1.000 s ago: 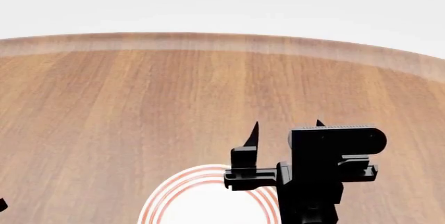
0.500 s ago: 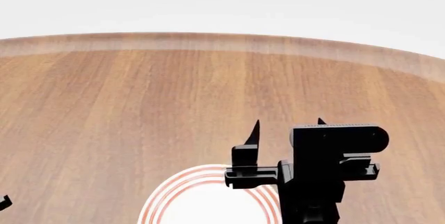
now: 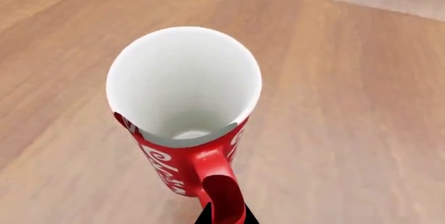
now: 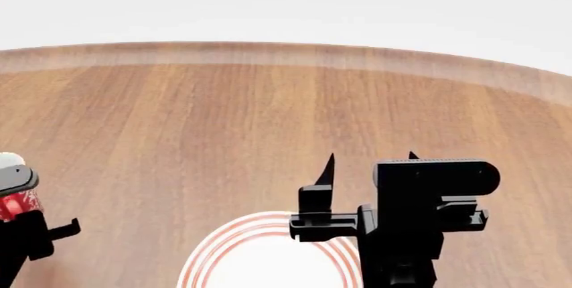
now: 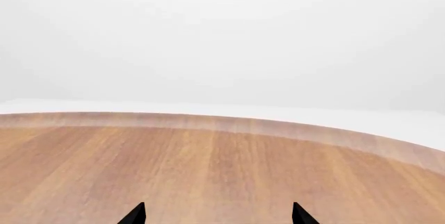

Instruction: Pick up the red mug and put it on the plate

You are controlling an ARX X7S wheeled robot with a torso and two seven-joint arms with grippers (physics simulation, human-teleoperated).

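Observation:
The red mug, white inside with white pattern on red, fills the left wrist view. My left gripper is shut on its red handle. In the head view the mug shows at the far left edge, with the left gripper under it. The plate, white with red rings, lies at the bottom centre, partly cut off. My right gripper is open and empty, raised over the plate's far right rim. In the right wrist view the right gripper shows only bare table between its tips.
The round wooden table stretches ahead to its curved far edge. No other objects show in these views.
My left gripper has come up into the head view at the left edge, carrying the red mug. The right gripper has barely moved.

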